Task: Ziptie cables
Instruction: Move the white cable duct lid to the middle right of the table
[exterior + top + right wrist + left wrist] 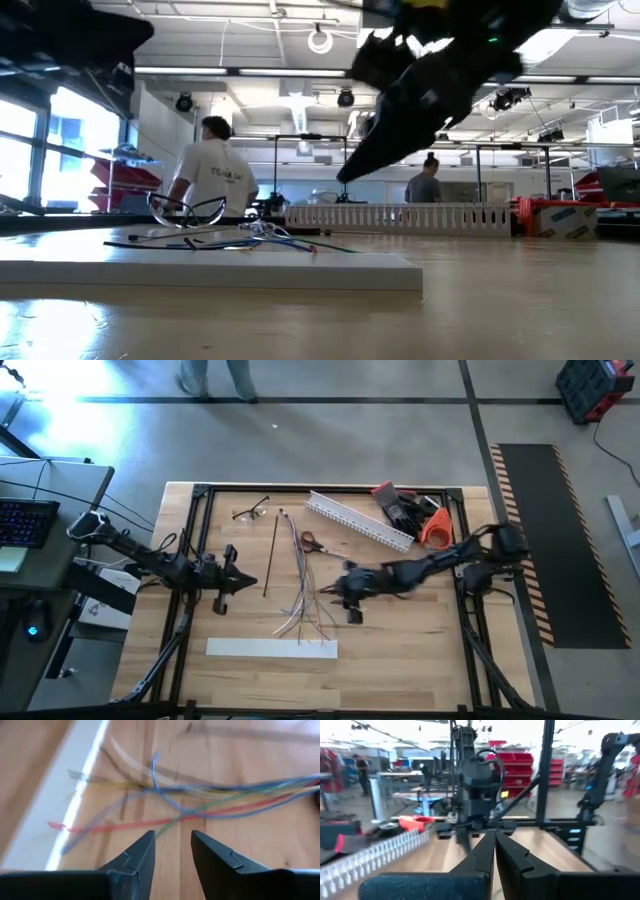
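Observation:
The cables (pixel 305 598) lie as a loose, fanned bundle of thin coloured wires on the wooden table's middle, also seen in the low view (pixel 250 240) and the right wrist view (pixel 200 800). The ziptie (pixel 270 555), a thin straight black strip, lies flat just left of them. My right gripper (pixel 172 837) hovers open just right of the cables (pixel 328 592), slanting down toward them with nothing between its fingers. My left gripper (pixel 495 847) is shut and empty, held level above the table's left part (pixel 250 582), left of the ziptie.
Red-handled scissors (pixel 312 542) lie just beyond the cables. A white slotted duct (pixel 358 520) runs across the far right, with an orange tool (pixel 433 528) and dark gloves (pixel 405 510) behind it. Glasses (pixel 250 512) lie far left. A flat white cover strip (pixel 272 648) lies near the front edge.

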`<state>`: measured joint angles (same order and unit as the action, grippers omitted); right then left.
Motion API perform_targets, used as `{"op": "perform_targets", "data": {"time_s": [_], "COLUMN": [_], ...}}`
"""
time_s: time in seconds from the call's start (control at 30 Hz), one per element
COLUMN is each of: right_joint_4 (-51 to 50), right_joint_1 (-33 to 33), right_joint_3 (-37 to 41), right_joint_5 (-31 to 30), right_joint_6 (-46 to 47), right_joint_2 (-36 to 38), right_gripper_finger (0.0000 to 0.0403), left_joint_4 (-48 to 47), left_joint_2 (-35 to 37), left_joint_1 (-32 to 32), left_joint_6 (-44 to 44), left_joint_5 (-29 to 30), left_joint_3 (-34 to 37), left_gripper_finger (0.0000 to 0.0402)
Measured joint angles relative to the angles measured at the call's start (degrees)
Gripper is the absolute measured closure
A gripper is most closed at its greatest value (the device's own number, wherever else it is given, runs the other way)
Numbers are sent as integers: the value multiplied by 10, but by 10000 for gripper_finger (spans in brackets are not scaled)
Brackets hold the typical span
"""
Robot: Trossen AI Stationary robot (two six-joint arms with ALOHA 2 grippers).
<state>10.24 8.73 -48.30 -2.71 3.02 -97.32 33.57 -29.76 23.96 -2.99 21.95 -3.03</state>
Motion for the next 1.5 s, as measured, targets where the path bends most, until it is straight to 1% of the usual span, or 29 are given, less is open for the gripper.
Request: {"op": "perform_targets", "data": {"time_s": [0.1,0.13,0.2,0.27,0.33,0.37,0.43,0.5,0.57,0.63,0.7,0.77,0.83,0.93,1.03,1.07,1.13,1.23,1.3,1.4,1.47,1.5], "right_joint_4": [89,112,154,191,223,235,253,254,251,252,252,255,260,265,275,275,277,280,291,300,311,312], "right_joint_1": [25,30,39,45,51,54,60,68,74,82,89,95,99,101,102,102,102,99,97,93,91,90], "right_joint_3": [67,87,120,147,167,175,186,193,193,193,193,193,193,193,193,193,193,193,193,193,192,191], "right_joint_5": [-61,-78,-104,-114,-114,-114,-114,-114,-114,-118,-124,-138,-151,-159,-160,-160,-160,-163,-164,-164,-164,-164], "right_joint_6": [15,18,21,23,31,36,43,45,44,35,25,13,8,10,10,10,9,10,10,11,11,11], "right_joint_2": [46,57,73,84,87,87,85,84,81,80,80,80,80,80,80,80,80,80,80,80,80,80], "right_gripper_finger": [294,295,295,295,295,295,295,295,295,295,295,295,295,295,295,295,295,295,295,295,295,295], "left_joint_4": [20,20,24,59,85,67,-30,-160,-295,-410,-494,-544,-569,-608,-619,-618,-624,-643,-632,-596,-571,-561], "left_joint_2": [-104,-138,-204,-262,-313,-332,-365,-395,-423,-452,-479,-504,-526,-565,-604,-616,-634,-643,-639,-628,-622,-620], "left_joint_1": [-1,-3,-8,-12,-18,-21,-24,-25,-25,-23,-15,0,22,65,117,135,172,226,259,302,324,332], "left_joint_6": [-4,-13,-56,-94,-76,-63,-47,-21,25,80,134,190,250,345,413,429,459,508,549,610,656,674], "left_joint_5": [25,21,-7,-39,-48,-48,-48,-33,-31,-52,-77,-104,-125,-129,-124,-112,-63,31,99,176,213,221], "left_joint_3": [-58,-81,-127,-169,-218,-244,-304,-366,-429,-484,-521,-537,-539,-539,-539,-539,-539,-539,-529,-488,-452,-434], "left_gripper_finger": [401,401,401,401,400,396,381,358,328,293,258,224,194,159,138,135,132,131,131,129,127,126]}}
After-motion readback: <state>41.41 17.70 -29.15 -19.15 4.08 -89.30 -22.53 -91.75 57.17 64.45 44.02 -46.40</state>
